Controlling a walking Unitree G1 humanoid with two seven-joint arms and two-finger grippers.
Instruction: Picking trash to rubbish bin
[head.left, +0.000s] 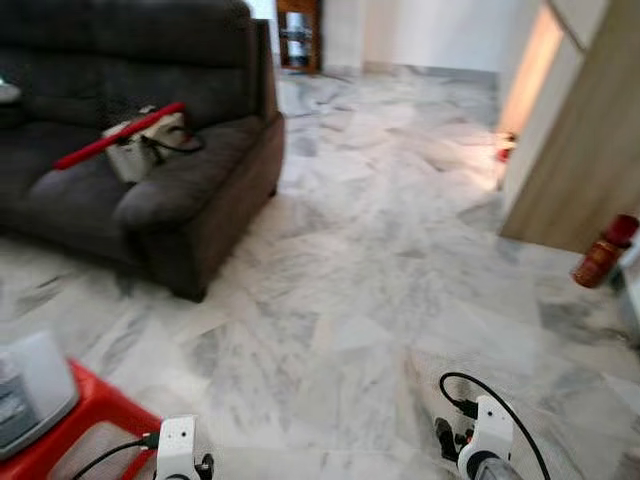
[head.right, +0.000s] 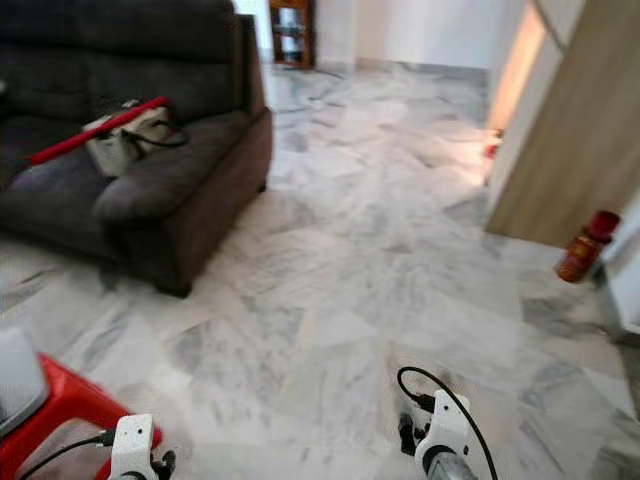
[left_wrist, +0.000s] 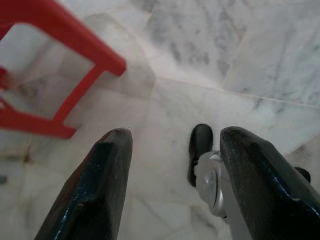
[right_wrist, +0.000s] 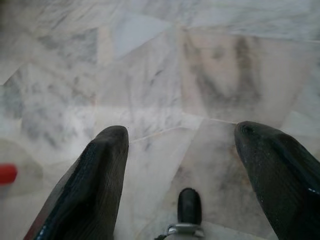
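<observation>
2 head eyes down over marble floor (head.left: 380, 280); 2 wrist views closer.

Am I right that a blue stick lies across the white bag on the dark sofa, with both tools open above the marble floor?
Not quite: the stick is red, not blue, as the left eye view shows. It does lie across the white bag on the dark sofa, and the left tool and right tool are open above the marble floor.

On my feed, each arm ends in a white wrist block (head.left: 488, 425) with a looping black cable (head.left: 497, 398), while the left gripper (left_wrist: 175, 175) and right gripper (right_wrist: 182, 170) have glossy, tapered black fingers (left_wrist: 95, 190).
</observation>
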